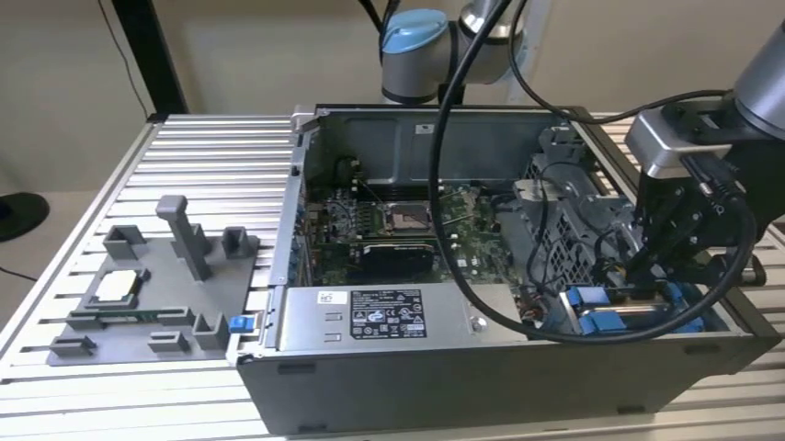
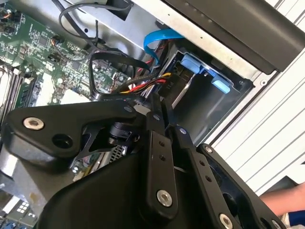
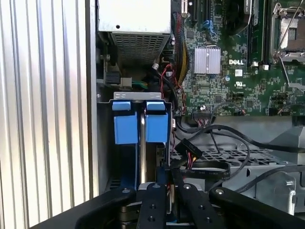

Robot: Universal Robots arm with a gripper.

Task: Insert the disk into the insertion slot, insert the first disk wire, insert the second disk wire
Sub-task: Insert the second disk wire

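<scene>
We see the gripper [image 1: 641, 274] reaching down into the open computer case [image 1: 491, 386] at its corner on the exterior view's right, just above the insertion slot [image 1: 589, 299]. In both wrist views its fingers [image 3: 153, 200] are drawn together until only a thin gap is left at the tips. We cannot tell whether anything is pinched between them. The disk [image 3: 142, 150] stands on edge inside the slot, a narrow silver strip between the slot's two square blue tabs [image 3: 125, 126], with the gripper's tips [image 3: 167, 169] close beside its end. In the second wrist view a bundle of red and yellow wires [image 2: 143, 86] runs up to the fingertips [image 2: 157, 107], and a light blue flat cable [image 2: 159, 36] curves over the slot. The grey power-supply box [image 1: 381, 317] lies along the case wall beside the slot, the motherboard [image 1: 392, 220] behind it. On the ribbed table [image 1: 209, 147], at the exterior view's left, sits a grey fixture [image 1: 147, 294]
</scene>
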